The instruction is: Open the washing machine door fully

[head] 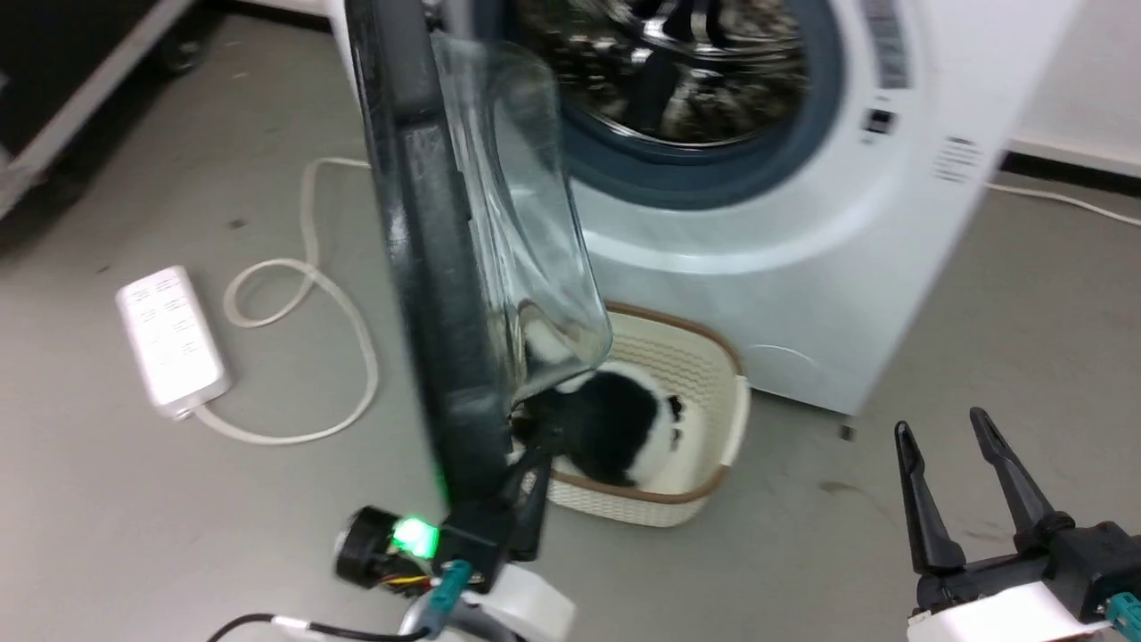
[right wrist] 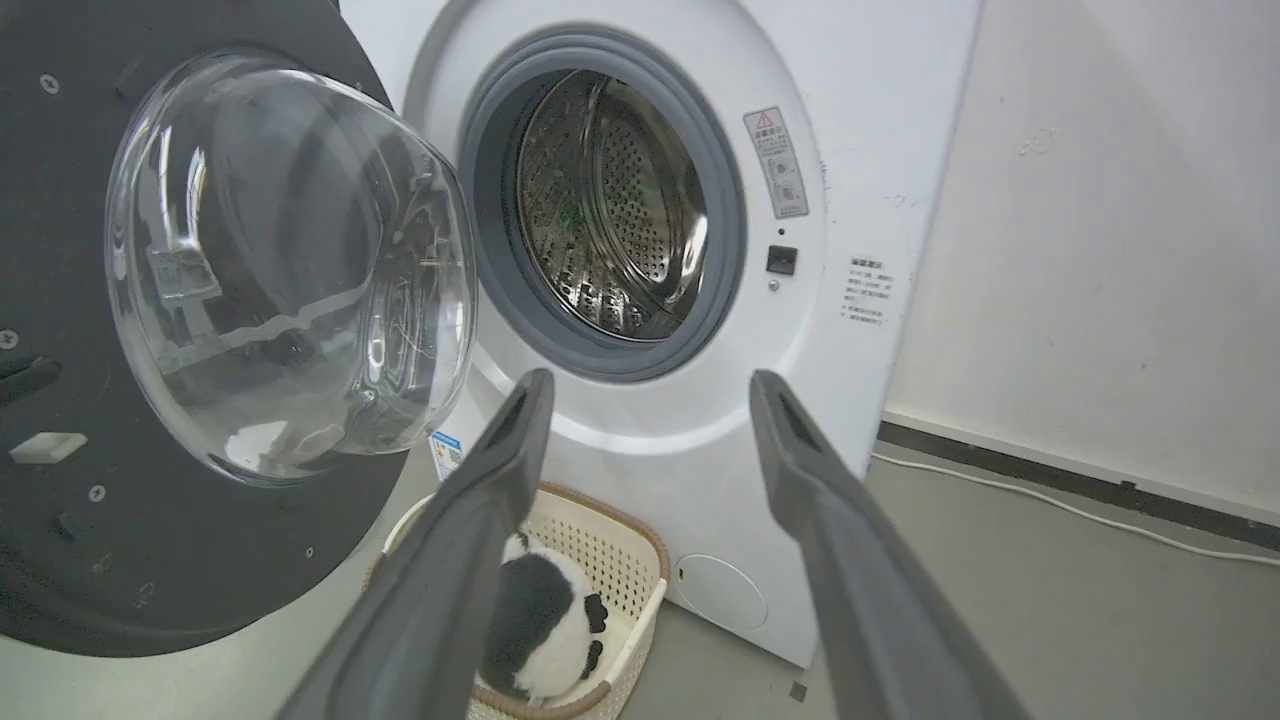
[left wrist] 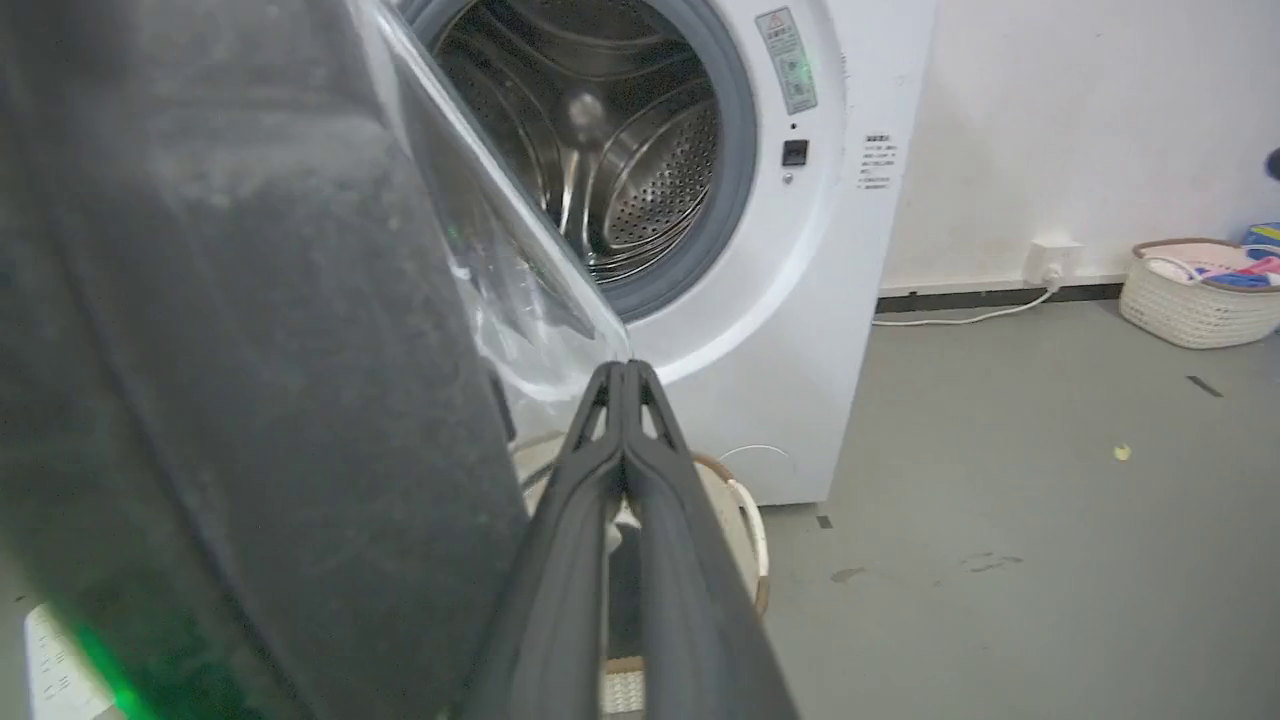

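Observation:
The washing machine [head: 802, 250] stands open, its steel drum [right wrist: 610, 240] bare inside the grey gasket. The washing machine door [head: 428, 267] is swung out to the left and appears edge-on in the head view, its glass bowl [head: 526, 223] bulging toward the machine. In the right wrist view the door [right wrist: 200, 580] shows its black inner face. My left gripper [head: 537, 481] is shut and holds nothing. Its fingertips [left wrist: 622, 370] lie close beside the door's [left wrist: 250, 400] inner face, low down; I cannot tell if they touch. My right gripper [head: 943, 423] hangs open and empty at the lower right, well off the machine [right wrist: 880, 150].
A cream basket [head: 704, 357] with a black-and-white plush toy [head: 615, 428] sits on the floor under the door, against the machine's front. A white power strip [head: 174, 343] and looped cable [head: 348, 357] lie left. Another basket [left wrist: 1195, 295] stands by the wall at right.

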Available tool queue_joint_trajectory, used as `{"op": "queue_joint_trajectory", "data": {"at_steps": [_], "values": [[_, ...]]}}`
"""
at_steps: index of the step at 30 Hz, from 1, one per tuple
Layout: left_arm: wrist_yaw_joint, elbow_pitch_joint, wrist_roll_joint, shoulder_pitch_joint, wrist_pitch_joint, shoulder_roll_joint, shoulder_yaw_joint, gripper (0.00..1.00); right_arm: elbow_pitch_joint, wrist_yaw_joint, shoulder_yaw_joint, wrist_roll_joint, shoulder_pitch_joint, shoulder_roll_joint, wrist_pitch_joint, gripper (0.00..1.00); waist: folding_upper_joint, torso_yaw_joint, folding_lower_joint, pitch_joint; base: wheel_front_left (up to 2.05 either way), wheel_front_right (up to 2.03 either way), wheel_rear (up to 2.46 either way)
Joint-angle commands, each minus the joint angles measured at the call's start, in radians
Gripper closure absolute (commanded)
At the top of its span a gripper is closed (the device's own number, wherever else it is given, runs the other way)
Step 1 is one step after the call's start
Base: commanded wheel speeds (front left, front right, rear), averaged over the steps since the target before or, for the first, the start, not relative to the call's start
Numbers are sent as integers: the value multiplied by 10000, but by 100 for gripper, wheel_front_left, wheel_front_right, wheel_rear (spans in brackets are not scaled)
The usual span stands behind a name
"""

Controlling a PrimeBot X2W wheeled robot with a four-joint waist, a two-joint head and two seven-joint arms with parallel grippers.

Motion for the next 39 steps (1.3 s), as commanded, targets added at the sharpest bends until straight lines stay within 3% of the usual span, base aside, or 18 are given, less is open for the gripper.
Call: {"op": "queue_joint_trajectory", "data": {"at_steps": [1, 9, 15, 27, 39], "values": [[192, -26, -67, 136, -54, 294, 309, 100, 37, 8, 14, 110, -29, 39, -43, 0, 0, 716, 1, 20, 0, 0, 0], [553, -410, -471, 290, -78, 831, 1256, 100, 91, 8, 188, 37, -185, 39, -43, 0, 0, 2050, 1, 427, 0, 0, 0], [798, -399, -965, -40, -86, 1409, 2426, 100, 146, 8, 463, -265, -524, 39, -43, 0, 0, 2456, 1, 1023, 0, 0, 0], [189, 919, -1921, -1477, -91, 3066, 4527, 100, -3, 8, 709, -898, -1280, -39, 152, 0, 0, 2041, 1, 2477, 0, 0, 0], [-446, 2807, -1950, -2871, -92, 3787, 5544, 100, -271, 8, 702, -955, -1580, -235, 337, 0, 0, 1670, 1, 3149, 0, 0, 0]]}}
